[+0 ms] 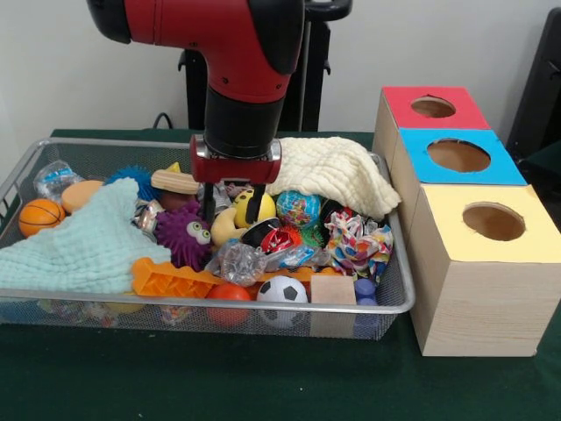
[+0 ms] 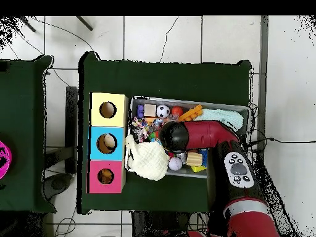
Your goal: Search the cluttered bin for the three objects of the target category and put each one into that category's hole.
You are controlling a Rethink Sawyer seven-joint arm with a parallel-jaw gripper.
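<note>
Fingers (image 1: 231,209) low among clutter in silver wire-mesh bin (image 1: 219,303)

Green desk (image 1: 263,386) carries the wire bin (image 1: 399,303) under the end effector (image 1: 235,210) and three wooden boxes (image 1: 478,289) beside it.

The arm (image 1: 237,44) is glossy red with black joints — a silver-edged red collar above the dark claw (image 1: 230,209).

Three boxes (image 1: 473,237), one bin (image 1: 263,307), two cloths (image 1: 83,246).
</note>
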